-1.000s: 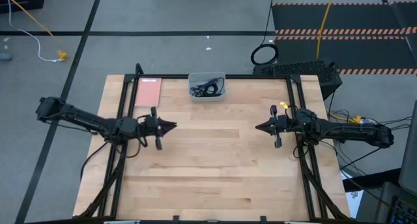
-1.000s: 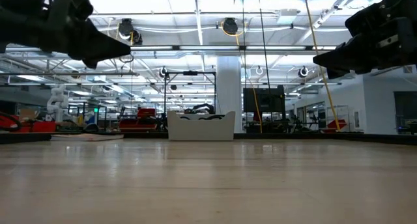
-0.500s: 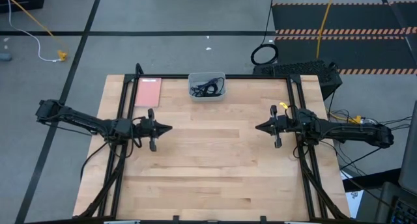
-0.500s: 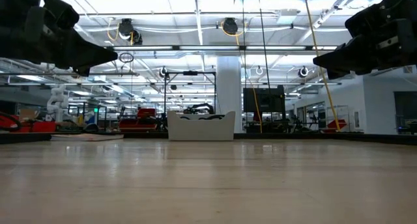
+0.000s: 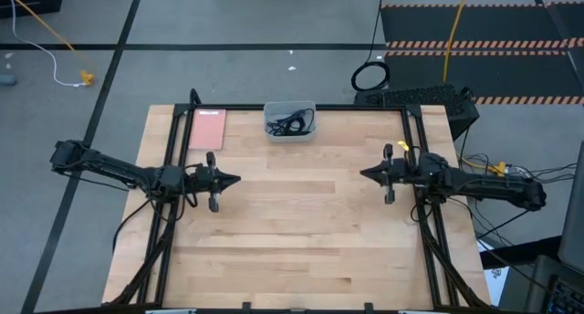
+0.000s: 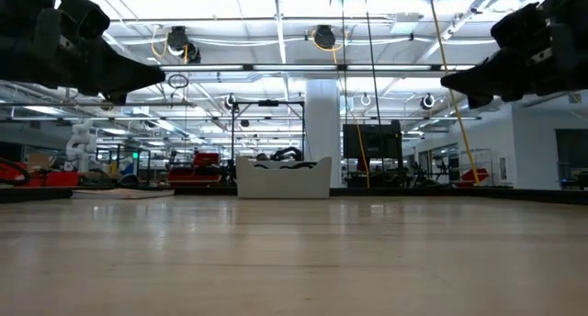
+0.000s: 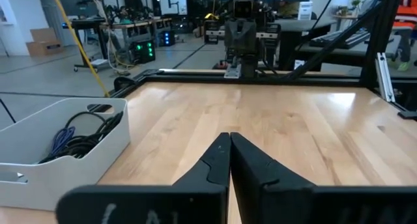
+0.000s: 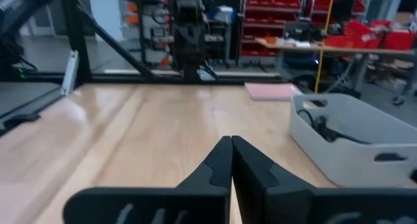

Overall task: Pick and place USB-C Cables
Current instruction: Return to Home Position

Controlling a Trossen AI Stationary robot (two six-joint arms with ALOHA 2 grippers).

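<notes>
The USB-C cables (image 5: 290, 123) lie coiled together inside a small white tray (image 5: 290, 134) at the table's far edge; in the left wrist view the black and blue-purple cables (image 7: 77, 137) rest on the tray's floor. My left gripper (image 5: 239, 178) hovers shut above the table's left half, pointing right. My right gripper (image 5: 361, 174) hovers shut above the right half, pointing left. Both are well short of the tray and touch nothing.
A pink flat pad (image 5: 209, 129) lies at the far left of the table. A black frame (image 5: 173, 141) runs along the table's left, far and right sides. A black ring-shaped coil (image 5: 370, 76) and a yellow cord (image 5: 55, 36) lie on the floor beyond.
My left gripper drew back toward the table's left edge and sank a little. My right gripper shifted slightly toward the right edge and rose a bit. Both stayed shut; the cables and tray did not move.
</notes>
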